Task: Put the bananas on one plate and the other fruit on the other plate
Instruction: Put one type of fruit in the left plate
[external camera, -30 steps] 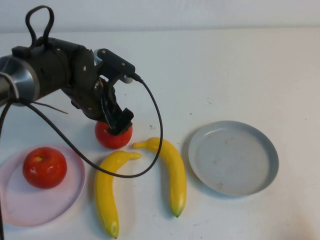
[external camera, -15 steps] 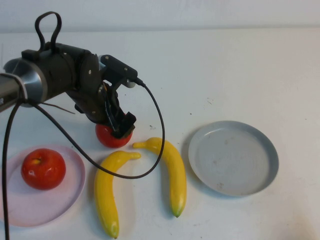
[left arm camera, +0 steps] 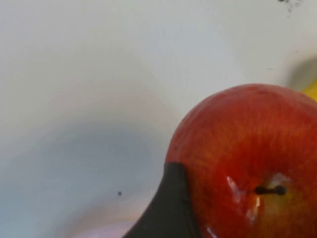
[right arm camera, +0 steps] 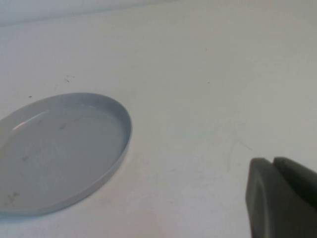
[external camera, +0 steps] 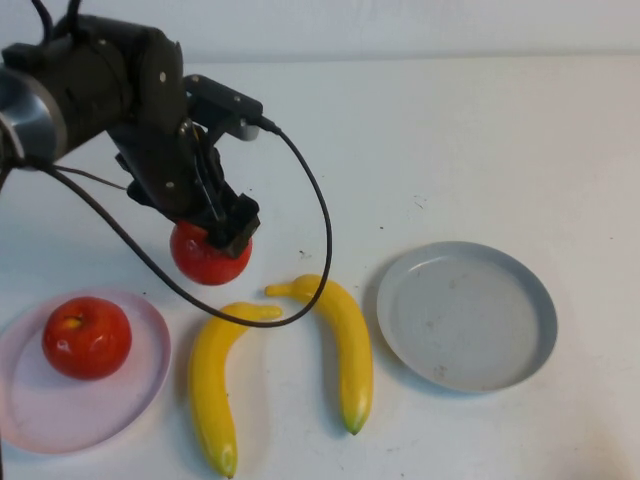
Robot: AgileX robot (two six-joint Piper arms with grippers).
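While the left gripper (external camera: 215,235) holds the second red apple (external camera: 208,254) off the table (external camera: 450,130), only one fruit is sorted.

Its dark fingers (left arm camera: 166,208) are clamped on that apple, stem upward in the left wrist view, and the apple hangs just beyond the two bananas and not yet over the pale pink plate (external camera: 130,400), which lies nearer the robot and further to its left. The first red apple (external camera: 87,336) already sits on the pink plate, so by my reading half the apple work is done. Both bananas, the left banana (external camera: 212,385) and the right banana (external camera: 342,345), lie on the table between the plates, and the grey-blue plate (external camera: 500,300) holds nothing. The right gripper (right arm camera: 282,198) hovers near that plate, fingers together, out of the high view.
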